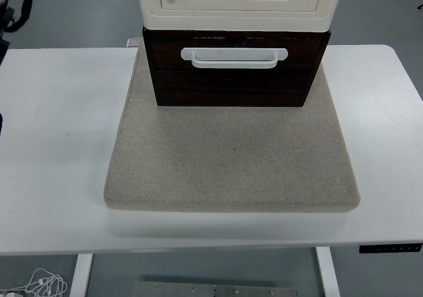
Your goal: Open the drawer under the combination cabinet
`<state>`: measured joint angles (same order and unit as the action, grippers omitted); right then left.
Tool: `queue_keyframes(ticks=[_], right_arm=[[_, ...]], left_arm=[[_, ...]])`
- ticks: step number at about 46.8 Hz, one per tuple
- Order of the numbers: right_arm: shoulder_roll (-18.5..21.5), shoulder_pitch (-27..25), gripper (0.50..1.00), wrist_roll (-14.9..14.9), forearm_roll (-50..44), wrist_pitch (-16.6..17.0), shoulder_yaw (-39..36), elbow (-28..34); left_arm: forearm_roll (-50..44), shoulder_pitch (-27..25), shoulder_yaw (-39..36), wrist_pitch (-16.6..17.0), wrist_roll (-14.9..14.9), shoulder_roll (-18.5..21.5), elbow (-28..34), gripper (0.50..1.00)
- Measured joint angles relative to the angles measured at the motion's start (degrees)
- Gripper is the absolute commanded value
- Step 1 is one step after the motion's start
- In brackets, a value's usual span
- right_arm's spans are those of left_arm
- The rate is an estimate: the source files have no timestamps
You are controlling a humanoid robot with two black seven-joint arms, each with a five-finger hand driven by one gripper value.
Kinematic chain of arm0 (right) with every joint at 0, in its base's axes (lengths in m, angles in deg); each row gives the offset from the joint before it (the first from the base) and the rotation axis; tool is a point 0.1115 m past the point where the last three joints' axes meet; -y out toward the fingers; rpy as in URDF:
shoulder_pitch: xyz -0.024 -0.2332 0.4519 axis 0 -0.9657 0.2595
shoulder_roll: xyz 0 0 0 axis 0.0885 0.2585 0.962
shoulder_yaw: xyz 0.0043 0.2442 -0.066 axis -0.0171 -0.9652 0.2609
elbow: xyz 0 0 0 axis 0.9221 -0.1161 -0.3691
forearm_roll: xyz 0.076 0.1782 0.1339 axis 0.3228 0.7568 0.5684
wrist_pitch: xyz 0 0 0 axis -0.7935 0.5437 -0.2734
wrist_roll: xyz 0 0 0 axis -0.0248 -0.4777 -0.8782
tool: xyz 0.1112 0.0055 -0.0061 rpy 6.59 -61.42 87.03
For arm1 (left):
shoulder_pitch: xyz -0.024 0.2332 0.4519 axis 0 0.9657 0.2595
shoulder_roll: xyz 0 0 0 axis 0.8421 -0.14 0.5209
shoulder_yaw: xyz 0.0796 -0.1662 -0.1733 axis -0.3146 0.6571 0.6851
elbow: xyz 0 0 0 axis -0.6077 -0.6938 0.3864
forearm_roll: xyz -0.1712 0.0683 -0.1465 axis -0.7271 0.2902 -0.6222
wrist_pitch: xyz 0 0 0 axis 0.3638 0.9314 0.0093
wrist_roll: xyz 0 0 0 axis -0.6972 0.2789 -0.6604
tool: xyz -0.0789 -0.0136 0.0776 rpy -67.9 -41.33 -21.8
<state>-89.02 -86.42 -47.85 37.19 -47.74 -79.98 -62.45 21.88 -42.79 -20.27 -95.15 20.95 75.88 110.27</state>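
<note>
Grey mat (231,165) in front of the dark drawer (234,79) lies bare, open approach to white handle (238,57). Cream cabinet (238,2) overhangs just above the handle. White table (59,131) bare both sides.
</note>
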Motion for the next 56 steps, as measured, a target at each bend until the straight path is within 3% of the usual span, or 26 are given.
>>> queue_keyframes(ticks=[11, 19, 32, 47, 56], right_arm=[[0.00, 0.00, 0.926, -0.01, 0.00, 0.00, 0.00, 0.01], [0.00, 0.00, 0.926, -0.01, 0.00, 0.00, 0.00, 0.00], [0.00, 0.00, 0.926, 0.00, 0.00, 0.00, 0.00, 0.00], [0.00, 0.00, 0.926, -0.01, -0.01, 0.00, 0.00, 0.00], [0.00, 0.01, 0.926, -0.02, -0.01, 0.00, 0.00, 0.00]], left_arm=[[3.95, -10.64, -4.92, -0.01, -0.34, 3.70, 0.75, 1.000], [4.09, -16.79, -12.29, -0.01, -0.27, 6.25, 6.64, 1.000], [8.57, -24.69, -18.27, -0.46, -0.82, 6.30, 12.76, 1.000], [21.17, -25.27, -19.47, -0.40, -1.06, 6.55, 32.24, 1.000], [22.45, -27.83, -29.05, -0.58, -2.27, 7.69, 41.64, 1.000]])
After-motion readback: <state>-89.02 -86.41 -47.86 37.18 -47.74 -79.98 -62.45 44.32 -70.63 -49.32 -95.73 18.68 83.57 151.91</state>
